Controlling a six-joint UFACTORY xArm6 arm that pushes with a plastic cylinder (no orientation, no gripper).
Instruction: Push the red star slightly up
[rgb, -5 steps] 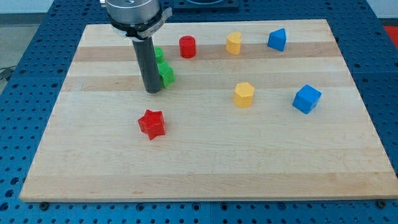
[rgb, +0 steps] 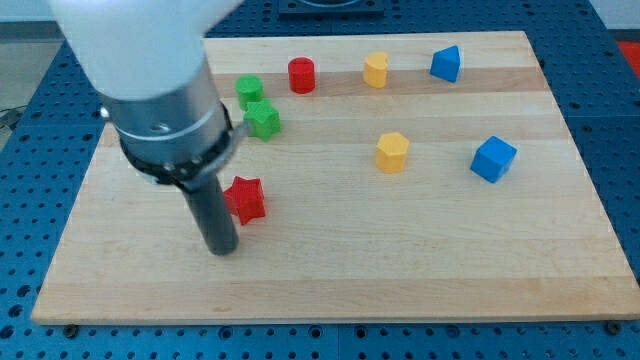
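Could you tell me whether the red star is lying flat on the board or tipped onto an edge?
Flat, it seems: the red star shows its top face, beside my tip, which hides its left edge.

Bright, even light on the pale wooden board (rgb: 420, 250), soft shadows only; the big white-and-grey arm housing (rgb: 150, 70) above it looks motion-blurred.

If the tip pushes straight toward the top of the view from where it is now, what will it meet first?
Probably the red star: my tip sits just below it, slightly toward the view's left, so it may catch only the star's left part. Beyond lie the green blocks.
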